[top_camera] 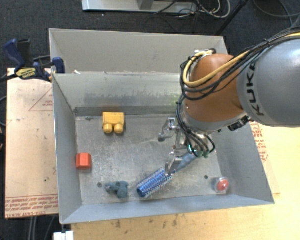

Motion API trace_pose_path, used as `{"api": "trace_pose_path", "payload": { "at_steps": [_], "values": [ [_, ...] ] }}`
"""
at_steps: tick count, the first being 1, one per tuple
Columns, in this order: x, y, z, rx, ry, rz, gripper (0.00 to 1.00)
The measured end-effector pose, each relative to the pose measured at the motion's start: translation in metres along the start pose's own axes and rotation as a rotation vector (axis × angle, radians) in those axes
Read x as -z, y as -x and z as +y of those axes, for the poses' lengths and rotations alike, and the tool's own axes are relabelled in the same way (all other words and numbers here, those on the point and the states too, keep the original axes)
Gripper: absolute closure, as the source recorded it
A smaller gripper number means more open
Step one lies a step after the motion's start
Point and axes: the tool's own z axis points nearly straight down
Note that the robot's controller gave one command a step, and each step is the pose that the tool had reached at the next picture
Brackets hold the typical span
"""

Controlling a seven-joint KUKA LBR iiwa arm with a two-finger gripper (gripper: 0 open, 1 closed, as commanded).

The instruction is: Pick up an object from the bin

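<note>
My gripper point(171, 146) hangs under the orange wrist cover, right of the bin's middle, and is open. One metal finger point(165, 130) points toward the bin's centre. The other finger point(176, 162) is low over the floor, at the upper end of a blue bristled brush point(153, 183). The brush lies slanted near the front wall, its grey-blue handle point(186, 160) reaching up under the gripper. I cannot tell whether the lower finger touches it. Nothing sits between the fingers.
A yellow block with two round studs point(113, 122) lies at the back left. A red cube point(83, 161) rests by the left wall. A small grey-blue lump point(118, 189) sits at the front, left of the brush. A small red round piece point(221, 185) lies in the front right corner.
</note>
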Motion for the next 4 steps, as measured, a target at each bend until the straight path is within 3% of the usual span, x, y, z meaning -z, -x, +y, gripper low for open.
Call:
{"api": "trace_pose_path", "payload": {
  "at_steps": [1,2,3,4],
  "values": [
    [-0.1052,-0.0113,-0.0317,0.015,0.001,-0.012,0.00],
    [-0.1003,-0.0096,-0.0308,0.017,0.001,-0.015,1.00],
    [-0.1003,-0.0096,-0.0308,0.017,0.001,-0.015,0.00],
    [-0.1004,-0.0096,-0.0310,0.016,0.001,-0.017,1.00]
  ]
}}
